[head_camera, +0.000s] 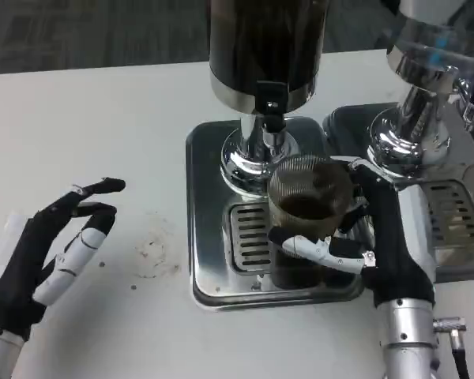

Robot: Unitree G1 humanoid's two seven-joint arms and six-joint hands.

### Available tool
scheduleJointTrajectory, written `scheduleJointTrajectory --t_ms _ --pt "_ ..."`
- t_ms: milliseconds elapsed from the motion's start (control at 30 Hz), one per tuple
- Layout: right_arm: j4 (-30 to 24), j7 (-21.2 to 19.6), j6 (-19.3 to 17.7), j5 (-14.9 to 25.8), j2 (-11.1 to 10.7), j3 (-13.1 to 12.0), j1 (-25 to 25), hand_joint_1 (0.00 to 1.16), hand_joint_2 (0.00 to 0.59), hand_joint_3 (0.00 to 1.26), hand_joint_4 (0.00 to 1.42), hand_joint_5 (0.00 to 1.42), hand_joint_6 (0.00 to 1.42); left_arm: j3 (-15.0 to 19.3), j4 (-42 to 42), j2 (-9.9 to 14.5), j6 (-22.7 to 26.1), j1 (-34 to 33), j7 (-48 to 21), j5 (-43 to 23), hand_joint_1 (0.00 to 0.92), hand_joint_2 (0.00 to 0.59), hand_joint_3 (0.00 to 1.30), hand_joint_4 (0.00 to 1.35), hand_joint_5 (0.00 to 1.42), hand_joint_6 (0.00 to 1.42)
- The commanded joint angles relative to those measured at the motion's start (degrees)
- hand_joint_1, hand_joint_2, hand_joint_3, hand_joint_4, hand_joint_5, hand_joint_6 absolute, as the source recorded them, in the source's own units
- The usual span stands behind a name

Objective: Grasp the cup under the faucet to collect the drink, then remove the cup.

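Left hand (59, 249): resting over the bare white table (103, 103) at the left, fingers partly curled, holding nothing.
Table stains (152, 254): faint reddish-brown smudges just right of the left hand's fingertips.
Drip tray (213, 150): square steel tray with a slotted grate (249, 237), on the table at centre.
Drink dispenser (267, 47): dark cylindrical tank on a chrome pedestal; its black faucet (272, 106) points down over the tray.
Cup (308, 209): clear ribbed cup held up above the tray in front of the faucet, dark liquid inside.
Right hand (371, 237): wrapped around the cup from the right, fingers across its front.
Second dispenser (434, 71): chrome-based, at the far right on its own tray.
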Motion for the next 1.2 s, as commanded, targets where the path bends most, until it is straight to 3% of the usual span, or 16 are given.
scheduleJointTrajectory --t_ms 33,333,567,800,933,1200 --pt "-4.54 -0.25 -0.10 0.42 -0.07 -0.99 1.64 1.03 0.079 0.79 0.89 0.88 1.01 -0.10 0.75 0.74 -1.30 0.53 -1.04 -0.67 0.000 0.205 0.36 0.25 0.39 0.29" --pt "-10.57 1.02 1.37 -1.46 -1.26 -1.23 5.15 1.03 0.080 0.80 0.89 0.89 1.03 0.29 -4.98 3.30 -3.22 1.96 0.08 3.71 0.000 0.198 0.33 0.22 0.37 0.28" --pt "-13.75 4.14 1.45 -0.42 -2.56 -1.30 6.72 1.03 0.078 0.80 0.89 0.89 1.03 0.31 -9.94 7.35 -1.75 4.97 1.08 10.62 0.000 0.185 0.21 0.11 0.28 0.21" --pt "-18.79 10.33 1.77 3.66 -3.05 -1.53 9.90 1.03 0.078 0.80 0.89 0.89 1.04 0.07 -14.50 10.09 0.40 9.33 3.14 17.83 0.000 0.157 0.04 0.00 0.11 0.08" --pt "-20.76 12.85 1.98 5.03 -3.14 -1.90 11.12 1.03 0.078 0.80 0.89 0.89 1.04 -0.10 -16.25 10.65 1.50 11.03 4.15 20.05 0.000 0.135 0.00 0.00 0.03 0.01" --pt "-24.32 16.73 2.15 6.88 -2.92 -1.59 13.20 1.03 0.078 0.80 0.90 0.89 1.05 -0.84 -17.73 10.87 3.07 12.28 5.80 22.65 0.000 0.128 0.00 0.00 0.00 0.00"
